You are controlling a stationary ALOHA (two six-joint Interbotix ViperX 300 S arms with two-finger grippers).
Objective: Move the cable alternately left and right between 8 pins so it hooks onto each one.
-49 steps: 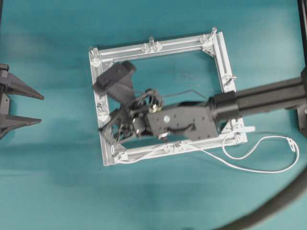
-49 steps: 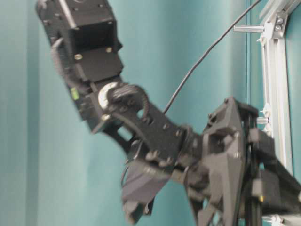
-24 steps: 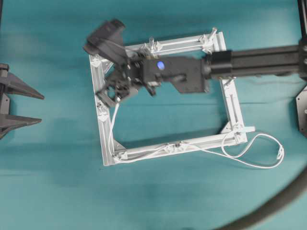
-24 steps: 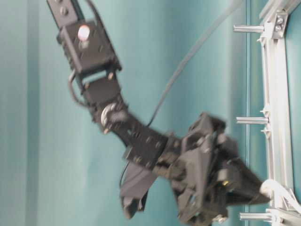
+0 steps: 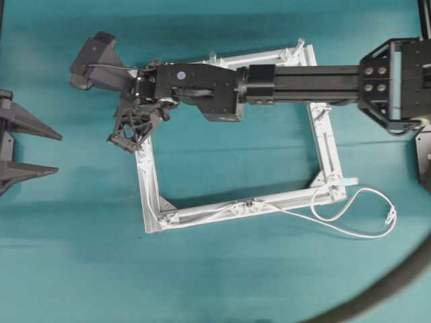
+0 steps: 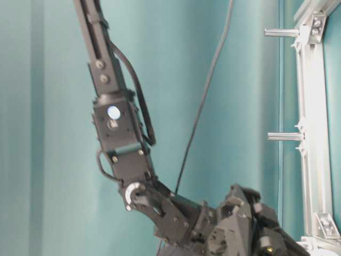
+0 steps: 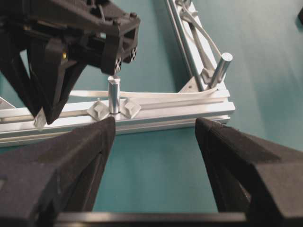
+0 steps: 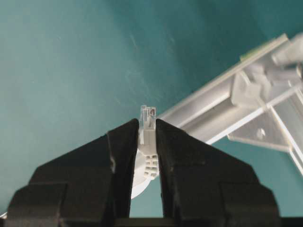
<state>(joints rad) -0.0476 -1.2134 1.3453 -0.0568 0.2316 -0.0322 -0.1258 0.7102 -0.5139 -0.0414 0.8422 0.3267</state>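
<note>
The square silver frame (image 5: 324, 145) lies mid-table, with pins showing at its top middle (image 5: 213, 56) and top right corner (image 5: 300, 44). My right gripper (image 5: 122, 138) reaches across to the frame's upper left corner. It is shut on the cable's clear plug (image 8: 148, 114), which sticks out past the fingertips of the right gripper (image 8: 147, 126). The white cable (image 5: 350, 233) loops at the right, then follows the bottom rail. It lies along the rail (image 7: 156, 94) behind a pin (image 7: 113, 94). My left gripper (image 5: 57, 153) stays at the left edge, open; its open jaws (image 7: 155, 124) hold nothing.
A thick grey hose (image 5: 377, 291) curves across the bottom right corner. The right arm's black body (image 5: 289, 82) spans the frame's top rail. In the table-level view the arm (image 6: 120, 138) fills the middle, with the frame (image 6: 311, 133) and two pins (image 6: 282, 136) at the right.
My right gripper swept from the frame's lower left up to its upper left corner, drawing the cable along the left rail. The loose loop at the right shrank. The left gripper stayed still.
</note>
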